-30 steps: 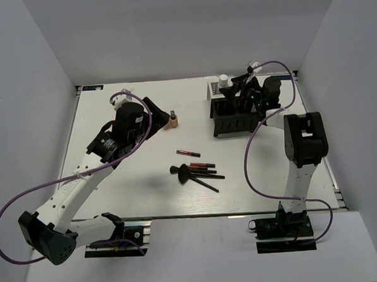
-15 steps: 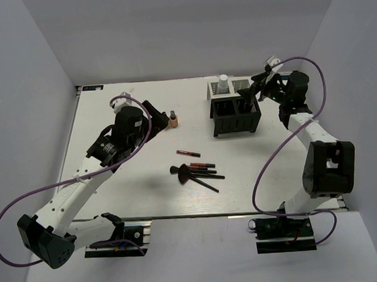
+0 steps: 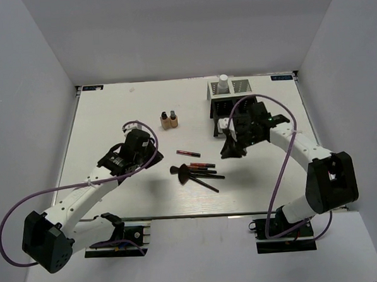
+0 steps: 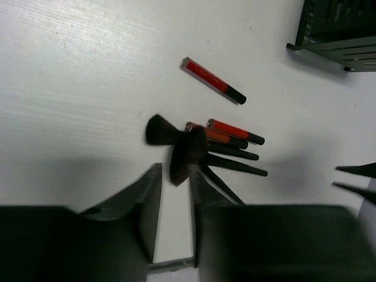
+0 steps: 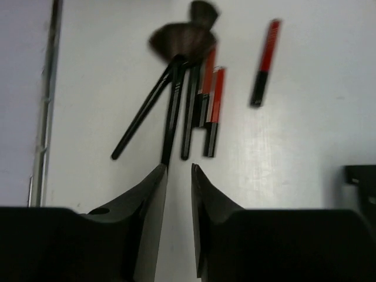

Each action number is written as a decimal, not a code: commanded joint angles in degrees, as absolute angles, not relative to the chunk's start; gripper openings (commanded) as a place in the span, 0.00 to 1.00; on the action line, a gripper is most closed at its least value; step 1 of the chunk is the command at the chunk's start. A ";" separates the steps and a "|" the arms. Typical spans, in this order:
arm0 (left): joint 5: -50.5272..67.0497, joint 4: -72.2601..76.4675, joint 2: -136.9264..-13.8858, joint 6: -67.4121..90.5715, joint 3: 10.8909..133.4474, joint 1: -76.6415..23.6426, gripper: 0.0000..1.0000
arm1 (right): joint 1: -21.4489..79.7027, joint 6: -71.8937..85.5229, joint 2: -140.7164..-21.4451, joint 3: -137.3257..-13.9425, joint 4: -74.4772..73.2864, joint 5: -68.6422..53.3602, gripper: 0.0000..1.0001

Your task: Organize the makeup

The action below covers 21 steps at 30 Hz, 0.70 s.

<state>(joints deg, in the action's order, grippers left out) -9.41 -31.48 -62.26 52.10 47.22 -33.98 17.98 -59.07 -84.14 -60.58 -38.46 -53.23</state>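
I read my left gripper [image 4: 174, 168] as slightly open and empty, and my right gripper [image 5: 177, 167] as pinched nearly together, also empty. Both hover near the brushes and pencils [image 3: 196, 172] lying in front of the mesh box [image 3: 236, 113]. The two tan bottles [image 3: 169, 121] stand left of the box, and the clear bottle [image 3: 223, 85] is in its back-left compartment
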 commanded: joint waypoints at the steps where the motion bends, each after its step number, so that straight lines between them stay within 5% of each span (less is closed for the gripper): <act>1: -7.21 -33.31 -58.98 52.38 45.62 -34.01 0.39 | 21.87 -60.74 -81.47 -57.49 -38.69 -49.93 0.31; 3: -7.64 -34.88 -58.45 53.35 44.74 -34.01 0.64 | 24.16 -54.45 -82.00 -55.73 -30.12 -47.21 0.37; 5: -8.17 -35.59 -57.66 54.92 43.86 -34.01 0.71 | 27.41 -50.82 -82.96 -55.81 -25.25 -44.40 0.41; 9: -8.62 -36.30 -55.99 57.13 41.93 -34.01 0.75 | 31.55 -43.70 -90.32 -61.67 -18.29 -40.44 0.52; 21: -10.63 -40.78 -45.98 61.96 37.88 -34.01 0.76 | 36.39 -38.23 -105.99 -74.96 -14.76 -31.99 0.53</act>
